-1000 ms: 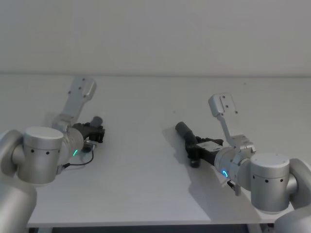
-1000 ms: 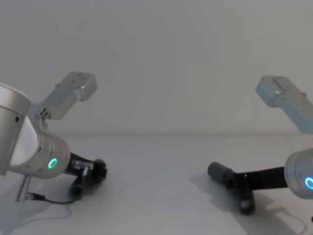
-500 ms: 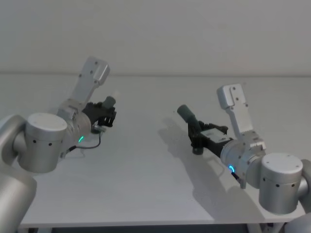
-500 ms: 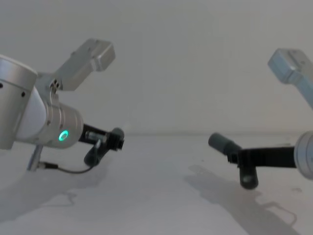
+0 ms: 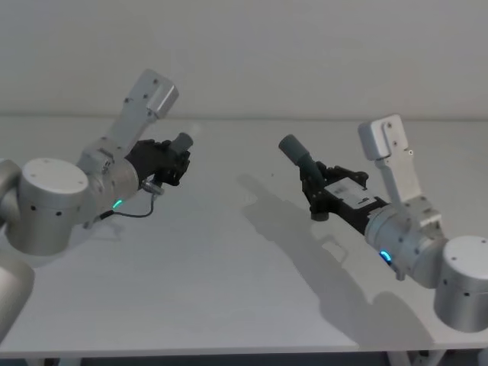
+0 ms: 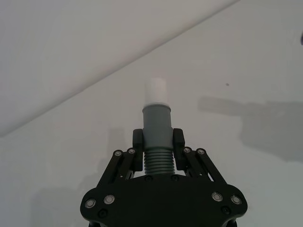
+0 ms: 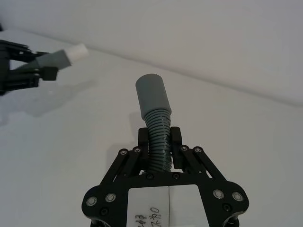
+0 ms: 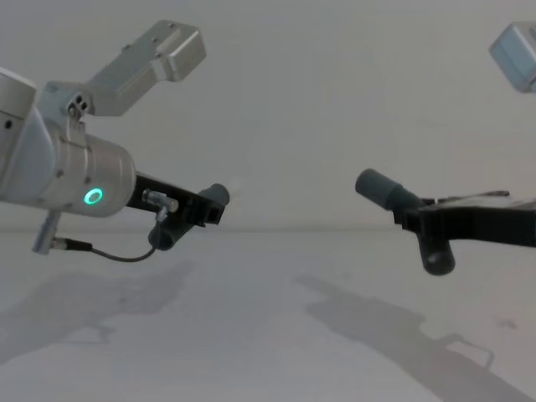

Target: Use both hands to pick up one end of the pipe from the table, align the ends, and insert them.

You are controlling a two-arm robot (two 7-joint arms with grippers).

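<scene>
— While both pipe pieces hang above the surface (image 5: 229, 267), what holds them, and why?

— On the left hand (image 5: 177, 156), jaws clench the left piece (image 5: 181, 143) at its ribs, white spigot (image 6: 156, 91) forward. On the right hand (image 5: 316, 177), jaws clench the right piece (image 5: 296, 154), its cuff (image 7: 151, 97) facing the spigot, well apart, seemingly for aligning. Two pieces, two hands, one spigot.

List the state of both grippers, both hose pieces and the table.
left gripper: shut on left hose piece
right gripper: shut on right hose piece
left hose piece: held above table, white tip bare
right hose piece: held above table, cuff apart from white tip
</scene>
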